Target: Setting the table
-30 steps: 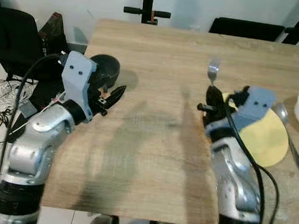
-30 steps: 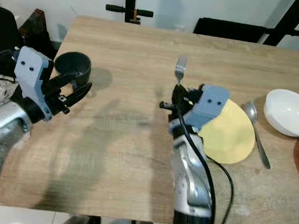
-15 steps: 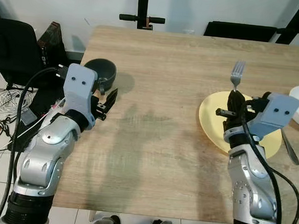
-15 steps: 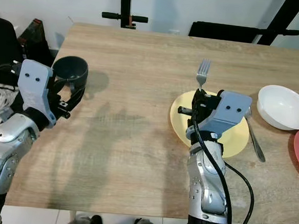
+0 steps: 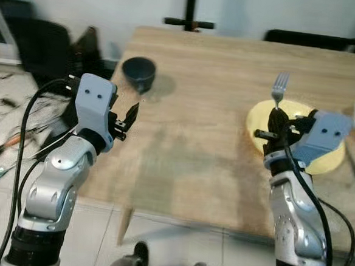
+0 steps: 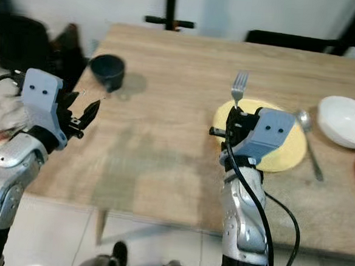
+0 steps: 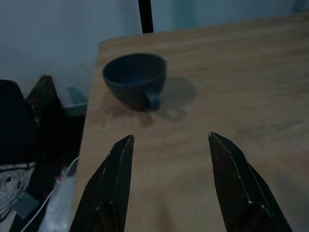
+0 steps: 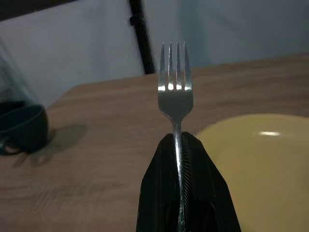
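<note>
Pale wood-grain tabletop (image 5: pixel 205 86) now sits further from me than half a second ago; the whole view has pulled back, so I judge I am stepping away, not shifting things. My right pincer (image 6: pixel 234 120) stays clenched on the slim steel fork (image 6: pixel 238 88), tines up, above the flat yellow plate (image 6: pixel 292 147). My left pincer (image 7: pixel 169 159) hangs released, short of the rounded dark cup (image 7: pixel 136 79).

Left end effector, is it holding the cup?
No, the left end effector is open, short of the dark cup on the table.
</note>
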You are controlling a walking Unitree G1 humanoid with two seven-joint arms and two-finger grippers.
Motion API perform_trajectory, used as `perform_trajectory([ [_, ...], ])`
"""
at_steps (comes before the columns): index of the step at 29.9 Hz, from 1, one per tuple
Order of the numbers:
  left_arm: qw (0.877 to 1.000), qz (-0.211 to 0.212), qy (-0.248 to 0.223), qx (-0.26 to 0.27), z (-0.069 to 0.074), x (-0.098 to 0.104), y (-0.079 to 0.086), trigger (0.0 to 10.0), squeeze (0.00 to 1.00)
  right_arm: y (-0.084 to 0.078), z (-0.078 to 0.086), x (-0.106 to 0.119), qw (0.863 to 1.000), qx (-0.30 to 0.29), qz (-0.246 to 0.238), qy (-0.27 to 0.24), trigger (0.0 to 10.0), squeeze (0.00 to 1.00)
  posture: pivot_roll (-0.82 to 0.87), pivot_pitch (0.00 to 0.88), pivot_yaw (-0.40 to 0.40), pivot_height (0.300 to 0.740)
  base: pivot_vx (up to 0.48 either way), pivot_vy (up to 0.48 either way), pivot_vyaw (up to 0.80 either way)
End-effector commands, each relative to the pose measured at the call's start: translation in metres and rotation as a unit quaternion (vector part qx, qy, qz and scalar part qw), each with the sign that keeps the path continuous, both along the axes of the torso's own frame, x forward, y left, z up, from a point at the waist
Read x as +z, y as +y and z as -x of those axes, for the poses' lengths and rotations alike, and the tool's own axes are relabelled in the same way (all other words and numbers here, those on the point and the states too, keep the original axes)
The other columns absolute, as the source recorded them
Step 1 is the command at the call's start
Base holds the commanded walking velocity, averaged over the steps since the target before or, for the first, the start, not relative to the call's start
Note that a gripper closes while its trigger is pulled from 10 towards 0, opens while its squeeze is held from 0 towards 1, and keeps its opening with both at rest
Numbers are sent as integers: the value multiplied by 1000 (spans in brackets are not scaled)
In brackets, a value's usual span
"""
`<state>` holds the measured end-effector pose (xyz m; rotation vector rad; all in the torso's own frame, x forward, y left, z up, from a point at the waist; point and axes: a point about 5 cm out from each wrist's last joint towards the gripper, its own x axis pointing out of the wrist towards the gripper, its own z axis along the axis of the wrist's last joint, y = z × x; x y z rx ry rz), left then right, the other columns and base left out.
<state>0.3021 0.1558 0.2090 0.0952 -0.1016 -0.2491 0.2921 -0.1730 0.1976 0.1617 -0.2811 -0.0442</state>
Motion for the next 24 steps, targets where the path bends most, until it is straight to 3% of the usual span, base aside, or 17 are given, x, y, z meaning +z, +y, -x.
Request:
perform_trajectory([
  [1, 1000, -6, 1, 2, 0, -1, 1, 10000, 35, -4, 2, -2, 1000, -9, -2, 1, 10000, 0, -46, 53, 73, 740, -409, 0, 0],
  [24, 1000, -4, 2, -5, -2, -1, -3, 10000, 35, -5, 2, -5, 1000, -14, 2, 7, 10000, 0, -54, 57, 76, 740, -409, 0, 0],
])
